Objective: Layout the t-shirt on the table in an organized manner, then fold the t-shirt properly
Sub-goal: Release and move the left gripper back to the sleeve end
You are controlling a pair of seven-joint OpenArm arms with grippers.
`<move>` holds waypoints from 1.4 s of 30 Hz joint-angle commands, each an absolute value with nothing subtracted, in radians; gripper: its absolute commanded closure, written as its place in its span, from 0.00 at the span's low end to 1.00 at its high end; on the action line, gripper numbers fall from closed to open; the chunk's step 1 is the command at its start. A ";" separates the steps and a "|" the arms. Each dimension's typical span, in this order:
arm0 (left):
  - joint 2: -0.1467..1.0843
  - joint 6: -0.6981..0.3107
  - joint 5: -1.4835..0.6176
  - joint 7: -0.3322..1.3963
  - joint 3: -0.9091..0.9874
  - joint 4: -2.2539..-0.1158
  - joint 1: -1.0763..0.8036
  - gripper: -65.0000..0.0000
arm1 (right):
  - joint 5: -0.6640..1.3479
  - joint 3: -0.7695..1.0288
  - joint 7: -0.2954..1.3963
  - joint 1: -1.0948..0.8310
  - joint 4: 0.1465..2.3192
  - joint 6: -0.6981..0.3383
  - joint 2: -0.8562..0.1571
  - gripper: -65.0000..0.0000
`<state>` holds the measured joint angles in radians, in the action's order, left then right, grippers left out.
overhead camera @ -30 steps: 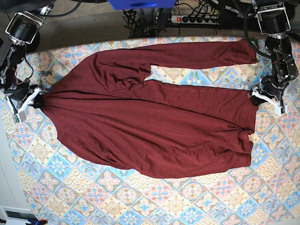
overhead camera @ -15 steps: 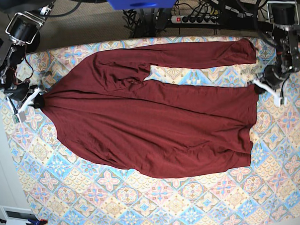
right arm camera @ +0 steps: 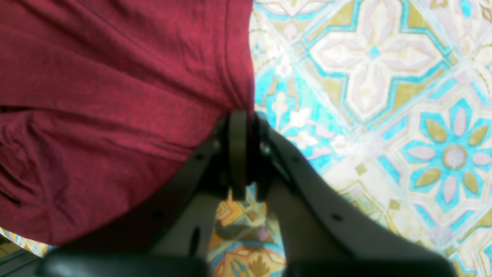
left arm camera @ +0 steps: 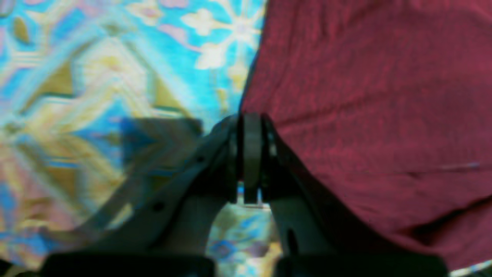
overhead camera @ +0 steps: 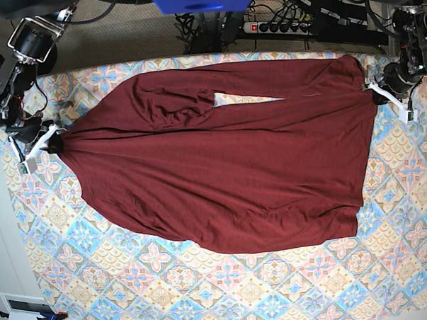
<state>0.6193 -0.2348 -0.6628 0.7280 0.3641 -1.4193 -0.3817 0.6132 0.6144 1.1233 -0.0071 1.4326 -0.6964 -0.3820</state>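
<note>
The middle of the table [overhead camera: 226,287] is lying under the t-shirt [overhead camera: 221,167], which is stretching flat from left edge to right edge. Both grippers are pinching its opposite edges: the left gripper [overhead camera: 378,96] is clenching fabric at the far right, and the right gripper [overhead camera: 51,144] is clamping cloth at the left.

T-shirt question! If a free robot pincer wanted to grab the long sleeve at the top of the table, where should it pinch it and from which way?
Pinch the t-shirt sleeve at its near edge, where a wedge of bare table shows between sleeve and body. Come straight down from above: the fabric lies flat there, and only there is that edge free to slip under.
</note>
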 commanded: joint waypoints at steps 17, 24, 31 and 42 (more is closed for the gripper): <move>0.641 -0.269 -0.730 0.756 0.423 -1.567 -0.472 0.98 | 0.625 0.618 1.125 0.005 1.449 -0.698 -0.406 1.00; 0.636 -0.271 -0.789 0.863 0.516 -1.600 -0.512 0.77 | 0.627 0.618 1.125 0.005 1.449 -0.698 -0.406 1.00; 0.636 -0.274 -0.800 0.915 0.532 -1.669 -0.591 0.61 | 0.628 0.618 1.125 0.005 1.449 -0.698 -0.406 1.00; 0.575 -0.274 -0.803 0.914 0.466 -1.702 -0.616 0.59 | 0.628 0.618 1.125 0.005 1.449 -0.698 -0.406 1.00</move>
<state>0.5541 -0.2745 -0.7963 0.9245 0.4538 -1.6905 -0.6170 0.6102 0.6113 1.1458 -0.0078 1.4326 -0.6964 -0.3817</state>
